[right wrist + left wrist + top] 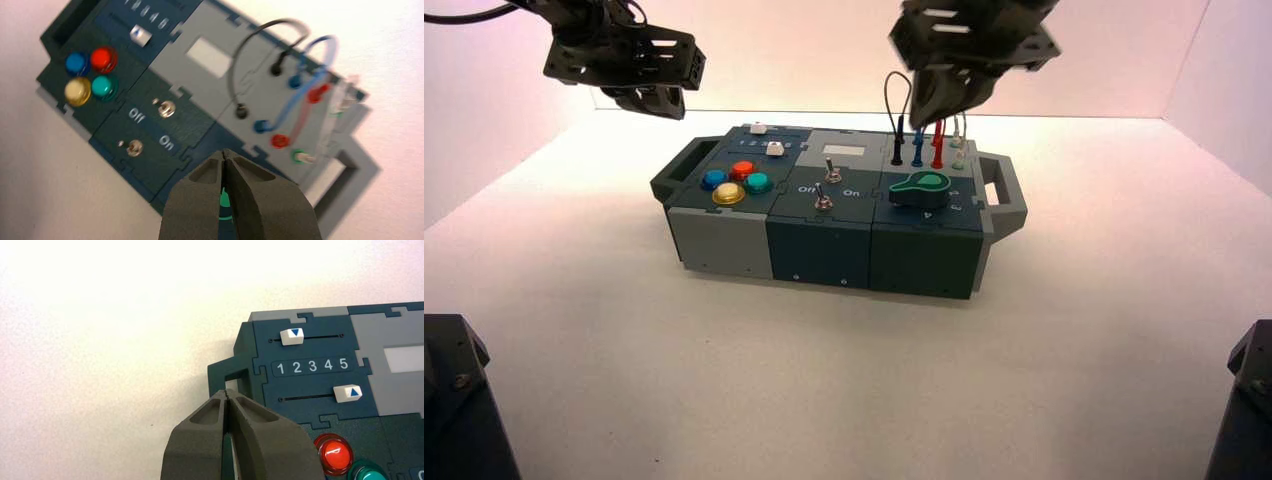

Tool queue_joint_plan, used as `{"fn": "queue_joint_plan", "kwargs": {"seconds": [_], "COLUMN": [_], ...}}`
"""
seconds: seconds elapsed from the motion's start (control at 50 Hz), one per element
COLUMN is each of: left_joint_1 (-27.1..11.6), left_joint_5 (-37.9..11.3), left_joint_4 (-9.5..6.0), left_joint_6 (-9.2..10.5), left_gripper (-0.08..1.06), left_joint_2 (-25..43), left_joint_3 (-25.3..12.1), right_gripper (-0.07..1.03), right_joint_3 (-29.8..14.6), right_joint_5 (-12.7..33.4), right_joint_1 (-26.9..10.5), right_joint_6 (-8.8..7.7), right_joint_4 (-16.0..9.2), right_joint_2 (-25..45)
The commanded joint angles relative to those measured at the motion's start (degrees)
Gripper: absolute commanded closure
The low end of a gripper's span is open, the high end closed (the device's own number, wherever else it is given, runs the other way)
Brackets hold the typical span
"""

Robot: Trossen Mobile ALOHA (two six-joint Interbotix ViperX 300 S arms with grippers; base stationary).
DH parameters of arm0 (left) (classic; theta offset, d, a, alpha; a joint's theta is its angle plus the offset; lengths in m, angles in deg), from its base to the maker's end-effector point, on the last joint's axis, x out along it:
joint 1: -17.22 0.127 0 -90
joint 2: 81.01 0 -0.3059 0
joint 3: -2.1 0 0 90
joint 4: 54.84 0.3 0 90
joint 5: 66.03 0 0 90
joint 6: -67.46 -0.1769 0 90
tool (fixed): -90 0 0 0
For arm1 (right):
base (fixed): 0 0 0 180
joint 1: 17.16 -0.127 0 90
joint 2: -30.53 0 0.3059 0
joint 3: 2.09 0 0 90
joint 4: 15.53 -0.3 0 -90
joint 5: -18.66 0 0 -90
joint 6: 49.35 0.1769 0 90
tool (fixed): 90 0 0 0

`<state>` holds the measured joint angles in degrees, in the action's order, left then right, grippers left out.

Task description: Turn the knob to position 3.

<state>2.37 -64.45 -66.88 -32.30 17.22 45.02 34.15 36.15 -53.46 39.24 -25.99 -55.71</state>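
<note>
right gripper (944,105): pinched tight, holding nothing, up in the air | knob (919,187): just under it, on the box (824,250) | left gripper (227,395): pinched tight, waits high over the box's far end

Our left arm (574,40) hangs raised at the upper left, its gripper (227,395) with fingertips pressed together and nothing between them. Our right arm (984,30) hangs high on the right, its gripper (225,155) pointing downward, fingertips likewise touching at the tips.
</note>
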Motion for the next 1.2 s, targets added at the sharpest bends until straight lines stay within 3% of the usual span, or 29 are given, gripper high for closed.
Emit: {"fn": "queue_joint_plan", "kwargs": {"seconds": [0.02, 0.82, 1.2], "left_joint_1": [-0.09, -0.09, -0.09], "left_joint_5": [0.26, 0.18, 0.18], "left_joint_4": [0.00, 0.09, 0.09], "left_joint_6": [-0.18, -0.18, -0.18], "left_gripper": [1.01, 1.01, 1.01], "left_joint_2": [-0.35, 0.18, 0.26], "left_joint_3": [-1.49, -1.58, -1.67], "right_gripper": [0.98, 0.98, 0.98], "right_joint_3": [-2.46, -2.55, -1.58], "right_joint_5": [0.35, 0.44, 2.64], "right_joint_1": [-2.37, -3.52, -4.75], "right_joint_6": [-0.18, 0.00, 0.09], "right_joint_4": [0.00, -0.53, -0.88], "right_joint_2": [1.49, 8.00, 7.47]}}
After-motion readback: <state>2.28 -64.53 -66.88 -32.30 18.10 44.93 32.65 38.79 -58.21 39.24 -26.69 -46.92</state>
